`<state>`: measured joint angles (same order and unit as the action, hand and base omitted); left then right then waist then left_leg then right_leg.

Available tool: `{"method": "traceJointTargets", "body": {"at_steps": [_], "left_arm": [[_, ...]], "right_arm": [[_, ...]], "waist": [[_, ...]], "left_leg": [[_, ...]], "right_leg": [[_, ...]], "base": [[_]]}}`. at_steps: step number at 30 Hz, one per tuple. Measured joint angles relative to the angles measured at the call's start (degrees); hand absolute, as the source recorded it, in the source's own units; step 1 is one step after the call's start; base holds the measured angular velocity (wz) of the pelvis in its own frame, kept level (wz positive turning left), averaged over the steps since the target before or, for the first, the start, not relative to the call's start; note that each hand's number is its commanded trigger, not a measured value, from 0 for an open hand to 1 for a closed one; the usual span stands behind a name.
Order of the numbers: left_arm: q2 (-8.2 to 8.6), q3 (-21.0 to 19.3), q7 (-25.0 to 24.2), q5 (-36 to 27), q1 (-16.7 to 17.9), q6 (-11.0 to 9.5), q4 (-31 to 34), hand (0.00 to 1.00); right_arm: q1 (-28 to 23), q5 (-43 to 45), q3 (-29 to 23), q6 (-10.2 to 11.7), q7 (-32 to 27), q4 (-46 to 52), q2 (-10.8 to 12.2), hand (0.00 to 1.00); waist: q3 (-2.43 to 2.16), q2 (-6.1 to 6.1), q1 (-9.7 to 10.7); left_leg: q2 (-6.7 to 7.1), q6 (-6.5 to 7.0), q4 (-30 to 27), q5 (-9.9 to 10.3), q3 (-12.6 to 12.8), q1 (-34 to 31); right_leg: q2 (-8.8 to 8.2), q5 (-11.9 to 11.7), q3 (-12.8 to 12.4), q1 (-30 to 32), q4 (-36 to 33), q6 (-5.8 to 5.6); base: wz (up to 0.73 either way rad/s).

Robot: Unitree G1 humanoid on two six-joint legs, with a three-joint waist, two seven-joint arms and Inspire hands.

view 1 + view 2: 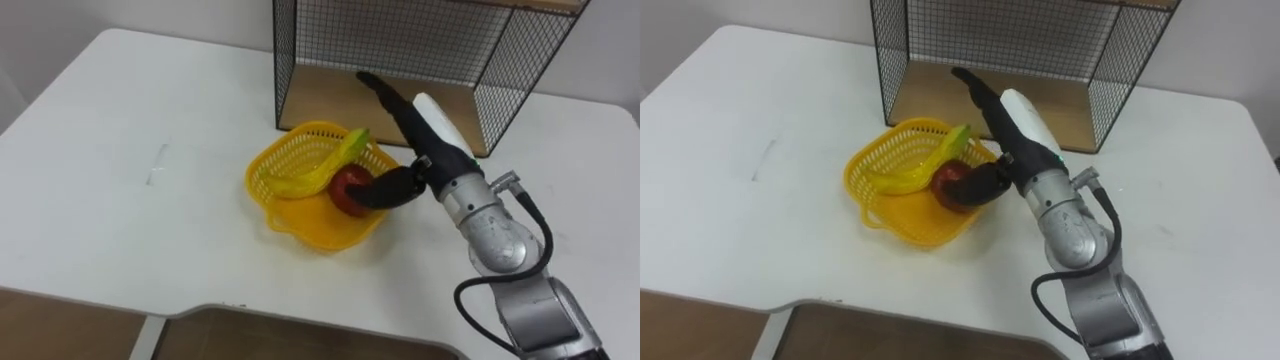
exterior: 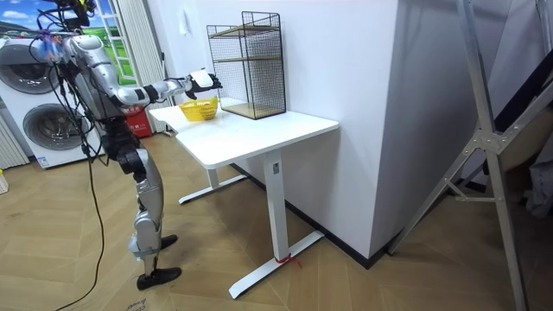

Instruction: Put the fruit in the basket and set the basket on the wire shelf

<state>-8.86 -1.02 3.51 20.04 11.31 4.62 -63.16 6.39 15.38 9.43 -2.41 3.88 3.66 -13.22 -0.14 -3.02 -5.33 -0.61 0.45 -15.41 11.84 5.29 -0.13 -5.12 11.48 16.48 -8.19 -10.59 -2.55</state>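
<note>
The fingers (image 1: 385, 95) of the right hand (image 1: 432, 125) are straight and close together. They point past the basket (image 1: 262, 185) at the wire shelf (image 1: 400, 40) just behind it. The thumb (image 1: 388, 188) bends down the other way, over the basket's edge on the robot's right. Its tip is on the red apple (image 1: 345, 190). I cannot tell if the thumb is pushing the apple or hooking the edge. Nothing is pinched in the fingers.

The apple lies inside the basket, on the side by the thumb. A yellow banana (image 1: 325, 165) lies inside too, from the middle up to the back edge. I see no fruit on the white table (image 1: 120, 120) around the basket. So I think the fruit part is done.

The basket sits on the table, just in front of the shelf, not in it. The brown board (image 1: 330, 95) at the bottom of the shelf, behind the basket, is bare. So I think the next job is to get a good hold of the basket and put it on the shelf.

The eye views look down into the basket, so you can see the fruit and the thumb. In the room view the basket (image 2: 199, 110) is just a small yellow spot and the fruit is too small to make out. But that view shows the robot standing at the long side of the table with one arm stretched out to the basket. It also shows that the shelf goes up tall behind the basket, with another board higher up.
</note>
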Motion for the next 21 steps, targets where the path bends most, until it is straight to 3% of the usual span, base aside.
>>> {"method": "traceJointTargets", "body": {"at_steps": [3,4,9,12,14,16,19,21], "left_arm": [[0.19,-5.2,1.8,-8.6,1.4,-1.3,-3.5,0.00],[0.16,-6.3,2.2,-10.6,1.9,-1.5,-4.0,0.00],[0.31,-18.9,5.8,-26.0,5.4,-2.3,-6.0,0.00],[0.18,-27.1,10.4,-36.0,6.4,-2.5,-4.4,0.00],[-0.10,-34.4,16.0,-42.8,6.5,-3.0,-0.6,0.00],[-1.08,-38.5,20.5,-46.5,6.0,-3.5,2.5,0.00],[-3.29,-42.9,28.2,-49.6,5.5,-4.6,9.7,0.00],[-3.68,-45.0,33.2,-49.2,5.4,-4.9,17.0,0.00]], "right_arm": [[-1.6,-6.8,-5.5,1.1,-3.2,0.0,0.0,0.00],[-2.2,-7.1,-6.5,1.1,-3.9,0.2,0.0,0.00],[-8.2,-12.3,-15.3,1.8,-8.0,1.7,-0.2,0.00],[-12.6,-18.0,-19.5,1.6,-10.8,4.0,-0.3,0.00],[-15.4,-21.4,-23.3,1.6,-13.9,5.7,-0.5,0.00],[-16.2,-21.4,-25.5,1.6,-16.8,6.0,-0.5,0.00],[-18.9,-20.1,-26.6,1.6,-20.7,6.3,-0.6,0.00],[-20.4,-18.5,-26.6,1.6,-22.0,6.3,-0.5,0.00]], "waist": [[0.18,1.11,0.7],[0.00,1.08,0.7],[0.00,1.87,0.5],[0.01,2.75,0.5],[-0.07,3.45,0.3],[-0.32,4.30,0.4],[-0.69,4.64,0.0],[-0.66,4.88,-0.5]], "left_leg": [[0.02,0.00,0.1,0.0,0.0,0.9],[0.01,0.00,0.2,0.0,0.0,0.9],[-0.19,-0.03,0.1,0.0,0.2,0.8],[0.04,0.03,0.1,0.0,0.1,0.5],[0.28,0.18,0.1,-0.2,-0.1,0.4],[0.50,0.29,0.2,-0.4,-0.5,0.6],[0.49,0.21,0.8,-0.5,0.0,1.0],[0.46,0.16,1.2,-0.6,0.2,1.5]], "right_leg": [[-0.01,0.0,0.1,-0.9,0.2,0.00],[-0.01,0.0,0.2,-0.8,0.2,-0.02],[0.03,0.0,-0.3,-0.6,0.3,-0.03],[-0.03,0.1,-0.6,-0.8,1.0,-0.07],[-0.19,0.3,-0.6,-0.7,1.0,-0.23],[-0.40,0.4,-0.4,-0.7,0.9,-0.30],[-0.38,0.4,-0.6,-0.9,0.9,-0.27],[-0.36,0.4,-0.7,-0.8,0.8,-0.23]], "base": [[0.00],[0.00],[-0.05],[0.01],[0.07],[0.06],[-0.04],[-0.10]]}}
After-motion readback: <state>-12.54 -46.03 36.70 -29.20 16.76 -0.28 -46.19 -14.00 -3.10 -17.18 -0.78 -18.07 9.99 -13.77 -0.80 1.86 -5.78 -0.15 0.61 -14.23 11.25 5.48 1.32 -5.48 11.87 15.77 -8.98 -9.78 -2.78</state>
